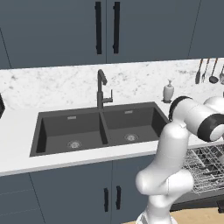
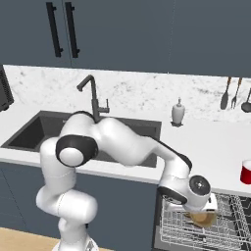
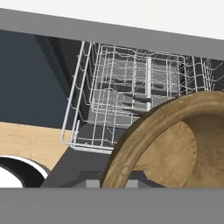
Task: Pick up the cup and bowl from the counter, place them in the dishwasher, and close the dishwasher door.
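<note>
Wooden bowl (image 3: pixel 175 144) tilted above dishwasher's wire rack (image 3: pixel 122 87).

One wooden bowl (image 3: pixel 175 144), one red cup (image 2: pixel 246 172), one soap dispenser (image 2: pixel 178 112), four hanging utensils (image 2: pixel 236 94)

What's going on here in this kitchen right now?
The robot arm is holding a wooden bowl in its fingers, low over the silver rack of the open dishwasher, about to set it in. A red cup waits on the white counter to the right, not yet loaded. The dishwasher door is down.
</note>
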